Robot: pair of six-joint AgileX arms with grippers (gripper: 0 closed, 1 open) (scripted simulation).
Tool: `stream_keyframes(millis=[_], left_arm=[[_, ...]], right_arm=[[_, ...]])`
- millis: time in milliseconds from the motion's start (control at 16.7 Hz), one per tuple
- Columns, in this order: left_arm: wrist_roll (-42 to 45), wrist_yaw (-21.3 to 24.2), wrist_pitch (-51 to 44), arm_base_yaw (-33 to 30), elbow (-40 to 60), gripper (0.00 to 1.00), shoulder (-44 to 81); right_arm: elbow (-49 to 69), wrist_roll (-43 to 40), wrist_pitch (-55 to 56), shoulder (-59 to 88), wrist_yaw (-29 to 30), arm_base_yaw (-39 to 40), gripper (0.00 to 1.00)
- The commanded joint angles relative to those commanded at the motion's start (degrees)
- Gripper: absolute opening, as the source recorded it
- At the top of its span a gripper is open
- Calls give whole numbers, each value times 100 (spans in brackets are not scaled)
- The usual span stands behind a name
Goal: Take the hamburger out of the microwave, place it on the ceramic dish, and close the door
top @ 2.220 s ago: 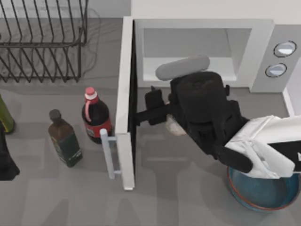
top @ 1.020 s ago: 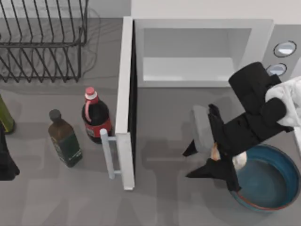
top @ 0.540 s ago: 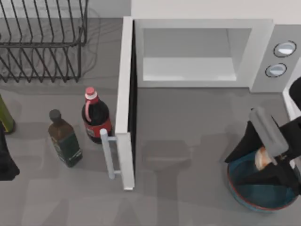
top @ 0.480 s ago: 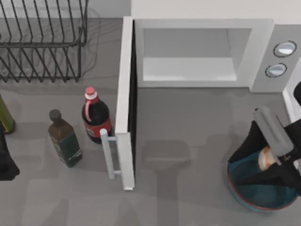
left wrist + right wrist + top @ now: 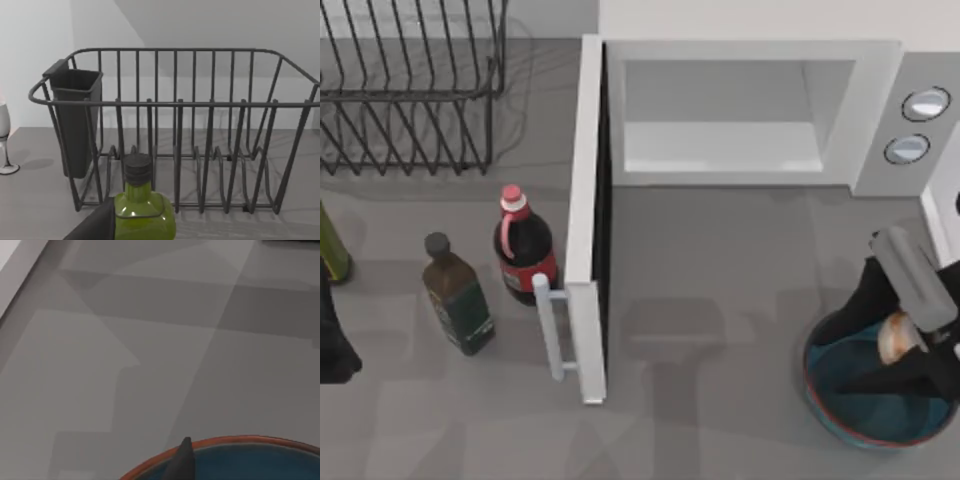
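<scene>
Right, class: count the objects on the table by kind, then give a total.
Bottles: 3
Wire rack: 1
Microwave: 1
Ceramic dish: 1
Hamburger: 1
Wine glass: 1
Total: 8

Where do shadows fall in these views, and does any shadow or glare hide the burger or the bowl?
Top view: soft shadows on the table beside the door and under the rack; no glare; the right claw partly covers the burger over the bowl. Right wrist view: broad angular shadows on the table; bowl rim clear.
</scene>
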Motion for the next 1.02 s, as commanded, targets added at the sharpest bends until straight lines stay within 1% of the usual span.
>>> stream_keyframes(millis=[240, 720, 1020], left_arm=[[0, 0, 0, 0, 0, 100, 0], [0, 0, 0, 0, 0, 100, 0], [0, 0, 0, 0, 0, 100, 0]], right_arm=[[-111, 192, 352, 40, -29, 95, 0], [-511, 861, 1596, 228, -132, 434, 0], [-631, 976, 1780, 346, -104, 488, 0]])
